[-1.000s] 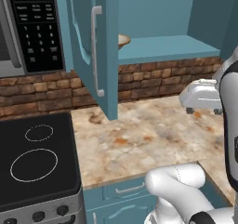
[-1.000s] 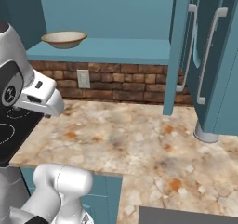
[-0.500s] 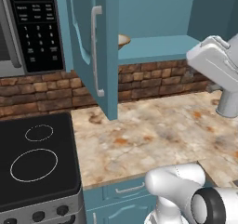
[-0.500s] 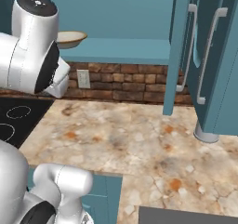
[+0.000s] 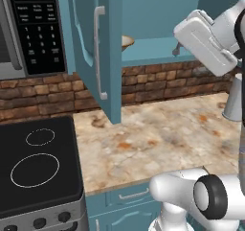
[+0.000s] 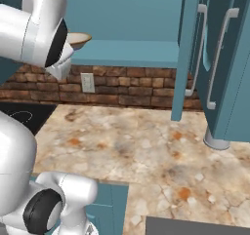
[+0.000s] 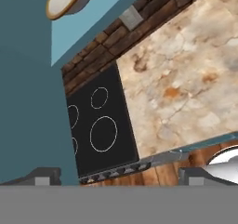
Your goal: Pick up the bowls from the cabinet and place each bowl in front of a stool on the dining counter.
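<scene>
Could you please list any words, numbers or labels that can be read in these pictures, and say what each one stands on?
Microwave keypad: rows of small white marks, seemingly digits with words above, all too blurred to read.
Stove: white burner rings alone, no text.
Wall outlet: no lettering.
Nothing else carries writing, so no text can be quoted.

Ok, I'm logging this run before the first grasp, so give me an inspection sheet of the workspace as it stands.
Surface: marble worktop, nothing lying on its open part.
Job's things: beige bowl on the cabinet shelf; cabinet door open.
Clutter: grey cylinder base at the worktop's right end.
Claw: claw raised, aimed toward the stove side, holding nothing; jaws apart.
Cables: nothing seen.
Surroundings: black cooktop, microwave, brick backsplash, wall outlet.
</scene>
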### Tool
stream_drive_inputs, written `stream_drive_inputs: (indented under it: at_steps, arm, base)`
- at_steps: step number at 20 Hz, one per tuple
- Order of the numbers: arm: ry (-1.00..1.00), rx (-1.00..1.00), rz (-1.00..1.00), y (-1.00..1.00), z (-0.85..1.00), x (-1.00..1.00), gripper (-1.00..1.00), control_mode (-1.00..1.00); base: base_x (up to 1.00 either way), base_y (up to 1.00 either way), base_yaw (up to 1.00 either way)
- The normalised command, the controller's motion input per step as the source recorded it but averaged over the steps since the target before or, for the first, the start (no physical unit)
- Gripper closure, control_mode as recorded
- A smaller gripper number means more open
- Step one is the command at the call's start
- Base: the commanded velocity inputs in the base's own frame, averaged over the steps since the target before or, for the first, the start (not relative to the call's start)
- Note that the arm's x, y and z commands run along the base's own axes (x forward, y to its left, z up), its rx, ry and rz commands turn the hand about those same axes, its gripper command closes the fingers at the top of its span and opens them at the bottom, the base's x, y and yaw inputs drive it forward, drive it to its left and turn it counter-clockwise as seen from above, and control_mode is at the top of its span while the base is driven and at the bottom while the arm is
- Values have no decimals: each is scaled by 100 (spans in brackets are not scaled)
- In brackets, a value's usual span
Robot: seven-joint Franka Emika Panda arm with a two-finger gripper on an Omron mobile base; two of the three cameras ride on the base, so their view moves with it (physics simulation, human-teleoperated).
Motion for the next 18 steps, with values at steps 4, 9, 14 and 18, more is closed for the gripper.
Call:
stream_drive_inputs:
  at_steps: [4, 9, 14, 18]
  arm:
    - [-3, 0, -33, 24, -20, 61, -100, -100]
    - [-9, 12, -34, 5, -25, 44, -100, -100]
    - [-6, 30, -14, 0, -12, 38, -100, -100]
    - [0, 27, 0, 0, 2, 62, -100, -100]
  base:
    - [0, 0, 0]
    - [0, 0, 0]
    - [0, 0, 0]
    - [0, 0, 0]
